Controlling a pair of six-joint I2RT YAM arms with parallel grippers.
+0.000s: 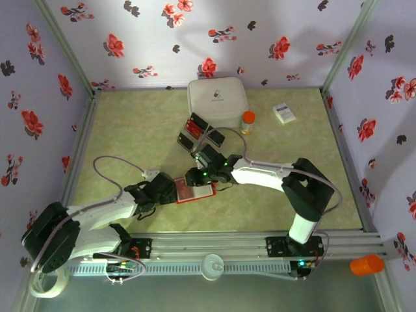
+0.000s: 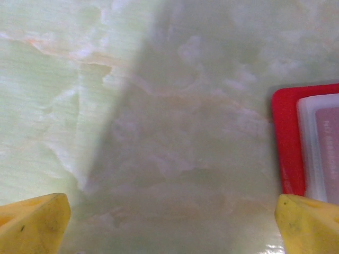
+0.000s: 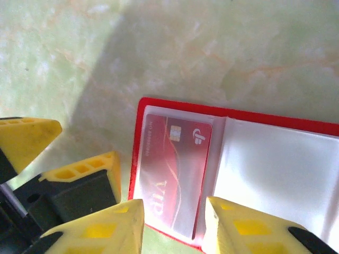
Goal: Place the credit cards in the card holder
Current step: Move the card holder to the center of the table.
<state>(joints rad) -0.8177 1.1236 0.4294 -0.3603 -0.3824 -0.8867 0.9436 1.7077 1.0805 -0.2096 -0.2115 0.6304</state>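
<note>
Card [image 3: 175, 169] slotted in wallet [image 3: 275, 159]; R end effector [image 3: 172, 227] part-open, nothing gripped.
L end effector [image 2: 172, 222] wide open, empty; next card [image 1: 194, 125], upper centre, to be picked.

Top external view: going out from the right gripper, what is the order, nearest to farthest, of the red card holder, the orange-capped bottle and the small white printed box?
1. Card holder: at the right gripper itself, near the middle of the table.
2. Orange-capped bottle: farther back, a little to the right.
3. Small white printed box: back right, farthest.

One card holder [image 1: 194, 194], one pocketed card [image 3: 177, 159], two white boxes [image 1: 216, 99], one bottle [image 1: 247, 121].
</note>
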